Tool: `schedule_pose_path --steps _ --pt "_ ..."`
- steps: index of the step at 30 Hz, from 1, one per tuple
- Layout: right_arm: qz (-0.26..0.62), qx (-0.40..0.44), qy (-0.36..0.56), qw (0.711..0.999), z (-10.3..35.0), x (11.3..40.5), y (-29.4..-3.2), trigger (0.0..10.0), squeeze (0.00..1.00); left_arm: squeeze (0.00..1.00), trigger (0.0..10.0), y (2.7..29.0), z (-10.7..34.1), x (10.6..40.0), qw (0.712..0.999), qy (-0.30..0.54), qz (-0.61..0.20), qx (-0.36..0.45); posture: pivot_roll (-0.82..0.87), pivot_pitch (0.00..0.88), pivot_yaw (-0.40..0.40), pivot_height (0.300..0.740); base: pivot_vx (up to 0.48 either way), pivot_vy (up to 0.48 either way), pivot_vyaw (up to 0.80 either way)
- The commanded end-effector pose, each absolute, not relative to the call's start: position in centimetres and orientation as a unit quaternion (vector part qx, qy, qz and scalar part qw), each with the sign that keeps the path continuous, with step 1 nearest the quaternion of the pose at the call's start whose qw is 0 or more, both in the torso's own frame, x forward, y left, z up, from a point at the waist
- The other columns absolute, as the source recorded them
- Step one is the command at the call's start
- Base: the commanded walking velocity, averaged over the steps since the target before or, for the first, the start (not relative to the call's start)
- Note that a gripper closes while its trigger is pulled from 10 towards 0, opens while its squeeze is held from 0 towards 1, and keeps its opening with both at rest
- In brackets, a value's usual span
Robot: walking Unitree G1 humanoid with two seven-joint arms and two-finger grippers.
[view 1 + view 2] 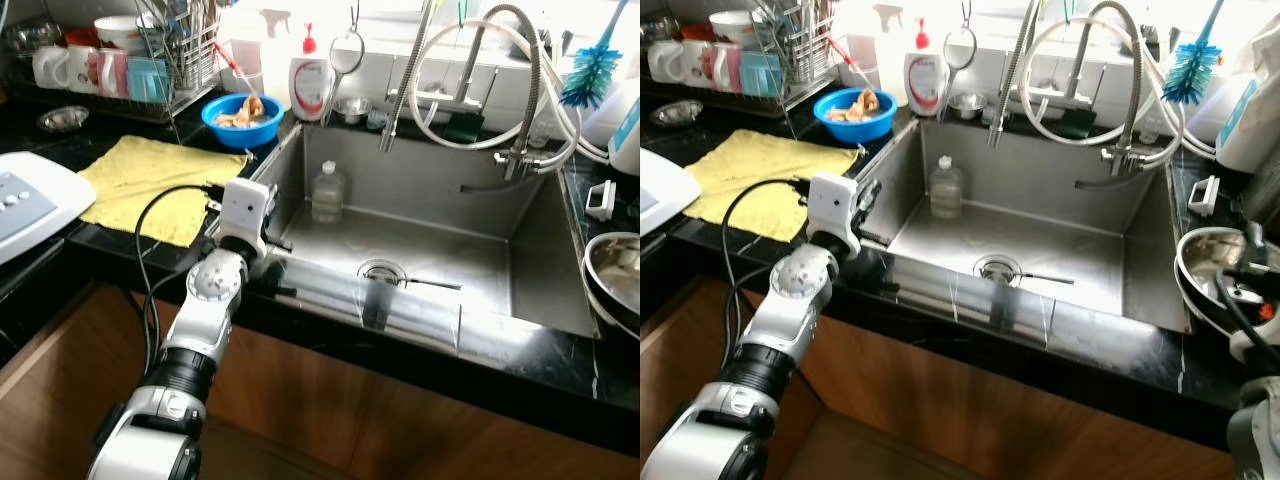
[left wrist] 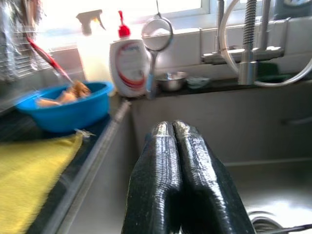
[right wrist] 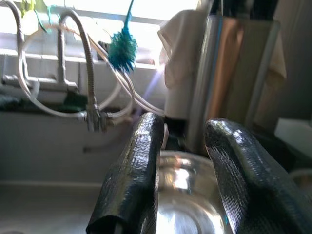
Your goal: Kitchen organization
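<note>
My left gripper is shut with nothing between its fingers. It hovers at the front left corner of the steel sink, beside the yellow cloth, and points towards the back wall. A clear plastic bottle stands upright inside the sink near its left wall. My right gripper is open just above a shiny steel bowl. That steel bowl rests on the black counter to the right of the sink.
A blue bowl with food scraps, a soap bottle and a hanging strainer line the back left. A dish rack holds mugs. Faucet hoses loop over the sink. A teal brush stands at the back right.
</note>
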State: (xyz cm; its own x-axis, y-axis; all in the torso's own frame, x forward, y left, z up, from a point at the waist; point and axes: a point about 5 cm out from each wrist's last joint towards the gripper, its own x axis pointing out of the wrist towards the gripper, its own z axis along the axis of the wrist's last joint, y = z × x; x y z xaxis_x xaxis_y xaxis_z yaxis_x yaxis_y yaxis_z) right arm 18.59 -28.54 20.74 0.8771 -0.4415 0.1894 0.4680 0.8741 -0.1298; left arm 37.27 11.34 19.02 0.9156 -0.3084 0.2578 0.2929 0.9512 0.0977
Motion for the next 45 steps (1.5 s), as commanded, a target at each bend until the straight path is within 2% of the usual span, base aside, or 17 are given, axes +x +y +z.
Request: schedule_pose_path --steps 1,5,9,14,15,22,27,32,36,38,45 --pt "-0.246 -0.082 -0.063 0.964 20.4 18.4 -28.4 10.0 0.0 0.0 10.0 10.8 18.6 37.5 0.98 -0.118 -0.163 0.007 -0.05 0.01 -0.005 0.74 0.0 0.0 0.0" --pt "-0.249 -0.029 -0.057 0.966 19.4 19.0 -28.0 10.0 0.0 0.0 10.0 9.5 18.5 37.6 0.977 -0.121 -0.178 0.0 -0.05 0.0 -0.002 0.74 0.0 0.0 0.0" --pt "-0.174 0.006 -0.069 0.982 19.2 21.1 -24.9 10.0 0.0 0.0 10.0 9.0 18.8 37.7 0.974 -0.131 -0.184 0.006 -0.04 0.0 -0.001 0.74 0.0 0.0 0.0" --pt "-0.113 0.018 -0.059 0.992 18.3 23.6 -22.5 10.0 0.0 0.0 10.0 9.5 19.0 37.6 0.974 -0.141 -0.177 0.008 -0.02 0.0 -0.012 0.74 0.0 0.0 0.0" --pt "-0.075 0.028 -0.06 0.995 18.3 24.4 -21.6 10.0 0.0 0.0 10.0 9.7 18.9 37.5 0.974 -0.142 -0.175 0.011 -0.01 0.0 -0.016 0.74 0.0 0.0 0.0" --pt "0.046 0.041 -0.039 0.997 17.6 25.9 -18.7 10.0 0.0 0.0 10.0 10.3 18.3 37.2 0.976 -0.142 -0.166 0.012 -0.01 0.0 -0.026 0.74 0.0 0.0 0.0" --pt "0.093 0.044 -0.049 0.993 17.7 26.9 -17.0 10.0 0.0 0.0 10.0 11.3 18.6 37.3 0.977 -0.147 -0.152 0.024 0.0 0.0 -0.028 0.74 0.0 0.0 0.0" --pt "0.151 0.066 -0.054 0.985 17.8 27.4 -14.7 10.0 0.0 0.0 10.0 13.0 18.4 37.3 0.98 -0.144 -0.133 0.039 0.01 0.0 -0.031 0.74 0.0 0.0 0.0" --pt "0.17 0.08 -0.05 0.981 17.6 27.3 -13.9 10.0 0.0 0.0 10.0 13.2 18.5 37.3 0.98 -0.145 -0.131 0.042 0.01 0.0 -0.036 0.74 0.0 0.0 0.0" --pt "0.209 0.099 -0.042 0.972 17.4 26.3 -12.9 10.0 0.0 0.0 10.0 13.4 18.5 37.2 0.98 -0.147 -0.128 0.044 0.01 0.0 -0.041 0.74 0.0 0.0 0.0" --pt "0.233 0.113 -0.021 0.966 16.7 23.6 -12.7 10.0 0.0 0.0 10.0 13.7 18.4 37.1 0.98 -0.15 -0.119 0.044 0.0 0.004 -0.076 0.74 0.0 0.0 0.0"
